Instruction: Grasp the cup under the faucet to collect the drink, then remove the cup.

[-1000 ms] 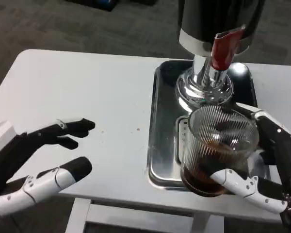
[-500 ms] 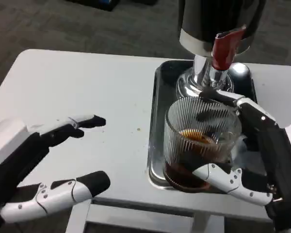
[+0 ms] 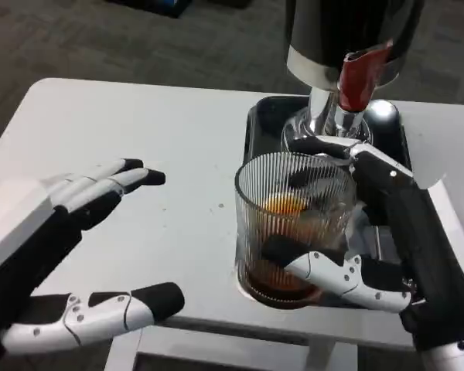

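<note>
A ribbed clear glass cup [image 3: 292, 216] with brown drink in its bottom is lifted over the left edge of the steel tray [image 3: 259, 131]. My right hand [image 3: 387, 239] grips it from the right, thumb across the front and fingers around the back. Behind it stands the drink dispenser [image 3: 348, 39] with a red faucet handle [image 3: 359, 77] and a chrome base. My left hand [image 3: 54, 247] hovers open at the lower left, fingers spread toward the cup, a short gap apart from it.
The white table [image 3: 139, 131] stretches bare to the left and back. Its front edge runs just below both hands. Dark carpet floor lies beyond the table.
My right hand has carried the cup leftward, away from under the faucet to the tray's left edge. My left hand has risen and come closer to the cup.
</note>
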You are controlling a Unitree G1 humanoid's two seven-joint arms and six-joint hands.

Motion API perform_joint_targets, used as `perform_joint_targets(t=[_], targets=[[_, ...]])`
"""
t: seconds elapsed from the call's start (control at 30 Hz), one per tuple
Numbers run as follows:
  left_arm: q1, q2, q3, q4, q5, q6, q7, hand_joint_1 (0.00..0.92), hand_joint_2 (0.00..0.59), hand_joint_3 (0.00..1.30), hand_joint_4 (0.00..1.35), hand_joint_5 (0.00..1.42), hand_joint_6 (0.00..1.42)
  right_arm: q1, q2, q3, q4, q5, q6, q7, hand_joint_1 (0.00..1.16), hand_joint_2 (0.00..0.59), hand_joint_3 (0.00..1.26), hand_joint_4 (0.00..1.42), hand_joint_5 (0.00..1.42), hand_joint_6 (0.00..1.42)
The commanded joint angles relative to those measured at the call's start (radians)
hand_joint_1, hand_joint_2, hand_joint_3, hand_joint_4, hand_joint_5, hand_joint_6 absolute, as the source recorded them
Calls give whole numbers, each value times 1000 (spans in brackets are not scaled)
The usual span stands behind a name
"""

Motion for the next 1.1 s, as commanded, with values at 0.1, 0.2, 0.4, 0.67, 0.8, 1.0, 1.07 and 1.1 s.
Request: perform_joint_targets(t=[0.1, 0.2, 0.4, 0.67, 0.8, 1.0, 1.07, 1.1], targets=[[-1, 10, -4, 28, -14, -21, -10, 0, 88, 152, 32, 75, 110, -19, 19, 15, -13, -13, -12, -12, 799, 227, 1042, 1176, 1406, 1424], [-3, 12, -11, 43, -15, -27, -11, 0, 91, 151, 31, 75, 110, -22, 20, 15, -9, -22, -14, -15, 798, 228, 1042, 1176, 1401, 1424], [-24, 22, -41, 48, -6, -30, -10, 0, 92, 150, 30, 68, 109, -47, 16, 6, 11, -38, -31, -26, 797, 228, 1042, 1176, 1394, 1424], [-30, 28, -79, 37, 35, -12, -16, 0, 92, 137, 20, 62, 98, -68, -3, -4, 38, -55, -69, -42, 805, 232, 1053, 1189, 1394, 1424], [-21, 30, -76, 26, 60, 7, -24, 0, 89, 103, 2, 52, 93, -73, -6, -10, 50, -55, -77, -46, 806, 232, 1053, 1191, 1394, 1424], [3, 22, -72, -6, 100, 36, -37, 0, 89, 73, 0, 31, 80, -82, -5, -9, 57, -51, -82, -43, 808, 232, 1053, 1200, 1405, 1424], [9, 22, -77, -12, 105, 36, -39, 0, 89, 63, 0, 21, 78, -83, -4, -8, 59, -49, -83, -42, 809, 232, 1053, 1203, 1407, 1424], [11, 22, -79, -14, 106, 36, -40, 0, 89, 61, 0, 18, 78, -83, -4, -7, 59, -49, -83, -42, 809, 232, 1056, 1205, 1408, 1424]])
